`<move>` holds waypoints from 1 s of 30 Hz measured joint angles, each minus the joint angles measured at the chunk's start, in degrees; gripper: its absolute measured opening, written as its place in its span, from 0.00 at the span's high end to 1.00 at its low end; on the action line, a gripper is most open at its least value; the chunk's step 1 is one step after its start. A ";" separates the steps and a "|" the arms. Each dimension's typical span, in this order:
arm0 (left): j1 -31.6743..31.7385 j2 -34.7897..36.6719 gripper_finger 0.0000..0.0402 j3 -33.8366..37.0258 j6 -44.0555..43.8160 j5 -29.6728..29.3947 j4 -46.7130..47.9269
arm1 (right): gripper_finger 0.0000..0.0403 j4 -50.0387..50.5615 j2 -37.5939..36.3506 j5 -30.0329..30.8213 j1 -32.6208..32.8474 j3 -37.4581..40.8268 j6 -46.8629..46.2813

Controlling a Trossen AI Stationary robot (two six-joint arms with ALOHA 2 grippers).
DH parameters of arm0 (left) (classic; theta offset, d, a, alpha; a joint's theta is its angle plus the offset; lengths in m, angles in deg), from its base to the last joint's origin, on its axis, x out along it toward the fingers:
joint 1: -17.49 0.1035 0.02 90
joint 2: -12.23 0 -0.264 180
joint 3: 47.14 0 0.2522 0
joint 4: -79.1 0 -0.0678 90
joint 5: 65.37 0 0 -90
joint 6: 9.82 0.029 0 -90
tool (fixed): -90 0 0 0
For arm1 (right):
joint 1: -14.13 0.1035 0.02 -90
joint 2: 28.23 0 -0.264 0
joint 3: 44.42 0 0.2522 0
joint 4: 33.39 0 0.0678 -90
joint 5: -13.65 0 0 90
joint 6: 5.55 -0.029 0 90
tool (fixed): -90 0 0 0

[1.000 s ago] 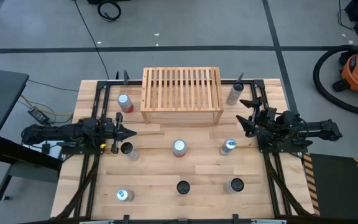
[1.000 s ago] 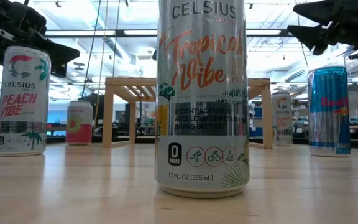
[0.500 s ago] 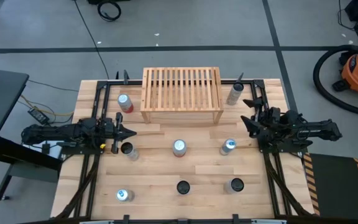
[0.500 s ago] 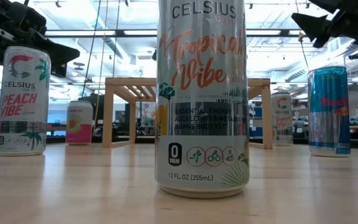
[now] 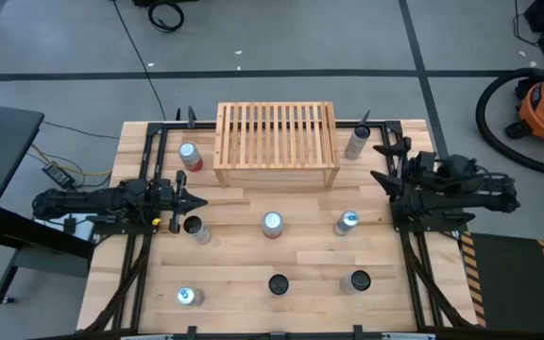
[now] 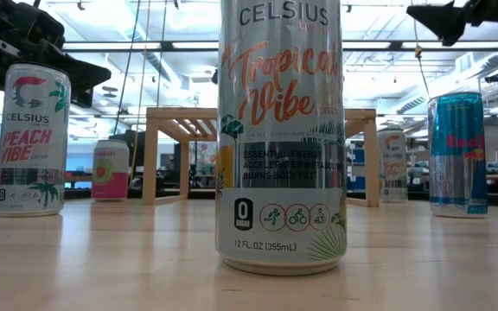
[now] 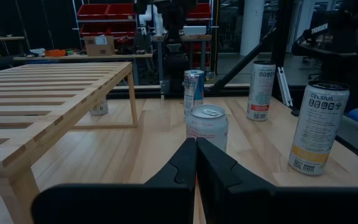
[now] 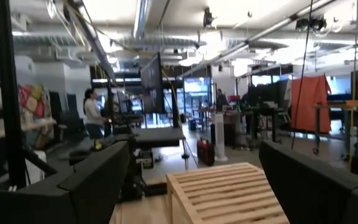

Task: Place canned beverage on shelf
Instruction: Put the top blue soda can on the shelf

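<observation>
The light wooden slatted shelf [image 5: 276, 142] stands at the table's far middle on its side legs; it also shows in the low view [image 6: 258, 117] and the left wrist view [image 7: 42, 106]. Several cans stand upright on the table: a tall Celsius can [image 6: 282, 130] nearest the low camera, a middle can [image 5: 272, 224], and a blue one [image 5: 347, 222]. My left gripper [image 5: 199, 202] is shut and empty, just beyond a can [image 5: 195, 228]. My right gripper [image 5: 382, 161] is open and empty, high above the table right of the shelf, near a grey can [image 5: 356, 142].
A red-and-white can [image 5: 189, 156] stands left of the shelf. More cans stand near the front edge [image 5: 189, 297], [image 5: 279, 283], [image 5: 357, 280]. Black frame rails run along both table sides. A person stands far off in the room [image 8: 93, 112].
My right gripper has risen, moved a little toward the table's far edge and stayed open. Everything else has kept still.
</observation>
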 joint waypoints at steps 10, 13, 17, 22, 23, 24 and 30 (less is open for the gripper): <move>0.02 0.01 0.96 -0.01 0.00 0.00 -0.02 | 0.07 23.30 7.28 -0.47 -0.01 -12.28 -7.40; 0.02 0.00 0.96 -0.02 0.00 0.00 -0.02 | 0.07 28.32 10.75 -3.40 -0.01 -14.31 -11.25; 0.00 0.02 0.96 0.00 0.00 0.00 -0.02 | 0.07 33.60 15.37 -8.34 0.01 -15.51 -14.88; 0.01 0.01 0.96 0.00 0.00 0.01 -0.01 | 0.07 38.36 20.42 -11.01 0.01 -15.67 -19.50; 0.02 0.02 0.96 -0.01 0.00 0.01 0.00 | 0.07 38.70 21.41 -11.46 0.01 -15.67 -20.05; 0.01 0.00 0.96 0.00 0.00 0.00 -0.01 | 0.07 38.88 22.29 -12.11 0.01 -15.67 -20.77; 0.02 0.00 0.96 0.00 0.00 0.00 -0.02 | 0.07 36.31 27.59 -19.00 0.34 -15.67 -23.62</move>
